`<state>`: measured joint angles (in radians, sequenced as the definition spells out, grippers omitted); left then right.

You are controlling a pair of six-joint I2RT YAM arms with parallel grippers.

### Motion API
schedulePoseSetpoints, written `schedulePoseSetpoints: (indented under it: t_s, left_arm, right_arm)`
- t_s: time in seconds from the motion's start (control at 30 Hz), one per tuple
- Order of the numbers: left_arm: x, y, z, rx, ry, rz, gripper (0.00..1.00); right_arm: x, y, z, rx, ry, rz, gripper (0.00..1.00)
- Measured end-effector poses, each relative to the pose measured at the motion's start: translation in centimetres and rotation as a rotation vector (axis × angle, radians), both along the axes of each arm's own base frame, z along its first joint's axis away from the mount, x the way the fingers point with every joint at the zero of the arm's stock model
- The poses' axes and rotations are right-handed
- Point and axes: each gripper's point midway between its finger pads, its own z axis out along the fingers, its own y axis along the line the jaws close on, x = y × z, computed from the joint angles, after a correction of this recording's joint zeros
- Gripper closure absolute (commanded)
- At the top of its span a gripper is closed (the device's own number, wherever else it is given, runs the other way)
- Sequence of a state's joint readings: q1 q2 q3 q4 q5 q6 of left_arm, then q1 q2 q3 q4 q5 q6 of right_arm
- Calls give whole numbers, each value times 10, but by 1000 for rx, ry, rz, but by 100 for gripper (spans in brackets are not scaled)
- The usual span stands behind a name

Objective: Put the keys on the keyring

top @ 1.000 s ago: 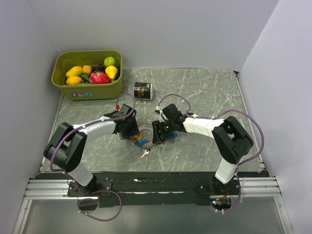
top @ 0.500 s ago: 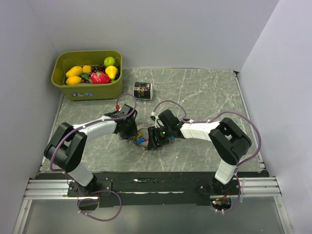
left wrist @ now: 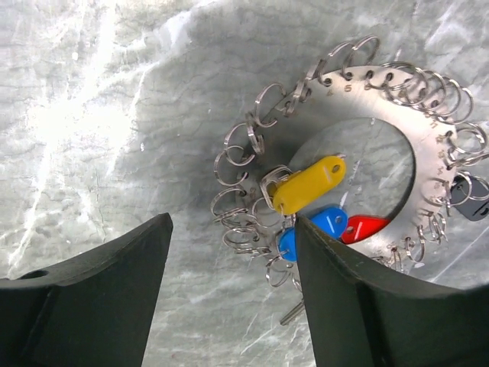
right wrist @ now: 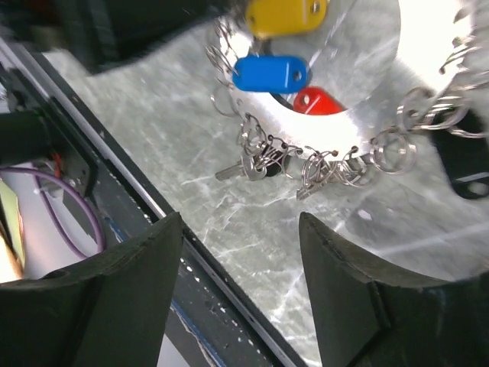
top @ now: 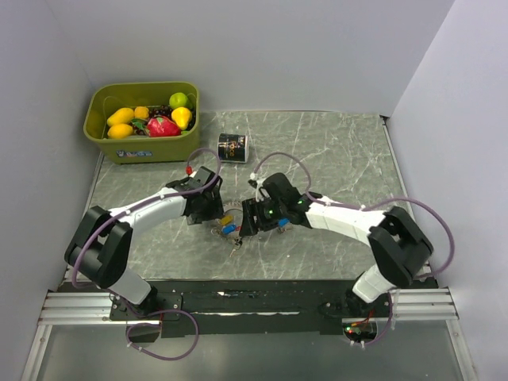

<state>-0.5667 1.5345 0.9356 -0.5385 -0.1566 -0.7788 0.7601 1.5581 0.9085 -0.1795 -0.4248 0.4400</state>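
Observation:
The keyring [left wrist: 397, 107] is a flat metal ring lined with many small split rings, lying on the marble table. It carries yellow [left wrist: 309, 183], blue [left wrist: 328, 222] and red [left wrist: 365, 228] tags. In the top view the keyring [top: 231, 232] lies between both grippers. One silver key [right wrist: 237, 170] lies at the keyring's [right wrist: 367, 126] near edge among the split rings; it also shows in the left wrist view [left wrist: 294, 310] and the top view [top: 235, 248]. My left gripper [left wrist: 233, 222] is open and empty just left of the ring [top: 213, 216]. My right gripper [right wrist: 240, 218] is open and empty, over the ring's right side [top: 248, 221].
A green bin [top: 151, 151] of toy fruit stands at the back left. A small black can [top: 232, 148] lies behind the grippers. The table's near edge with its black rail [right wrist: 191, 252] runs close below the keyring.
My right gripper has moved left, toward the keyring, and its elbow has swung out to the right. The left arm shifted slightly. The keyring stays in place.

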Motion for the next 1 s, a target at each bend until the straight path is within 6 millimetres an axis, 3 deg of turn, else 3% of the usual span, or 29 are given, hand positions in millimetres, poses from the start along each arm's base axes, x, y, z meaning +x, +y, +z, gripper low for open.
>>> schedulePoseSetpoints:
  t_s: [0.17, 0.27, 0.57, 1.0]
  left_arm:
    - [6, -9, 7, 47, -10, -28, 28]
    - [10, -19, 4, 89, -7, -52, 29]
    - [0, -29, -25, 257, 61, -119, 30]
    - [0, -38, -25, 325, 40, -179, 36]
  right_arm:
    - [15, -16, 38, 62, -118, -67, 29]
    - [18, -34, 46, 79, -153, -115, 28]
    - [16, -73, 23, 30, -131, -198, 28]
    - [11, -82, 11, 6, -109, -207, 26]
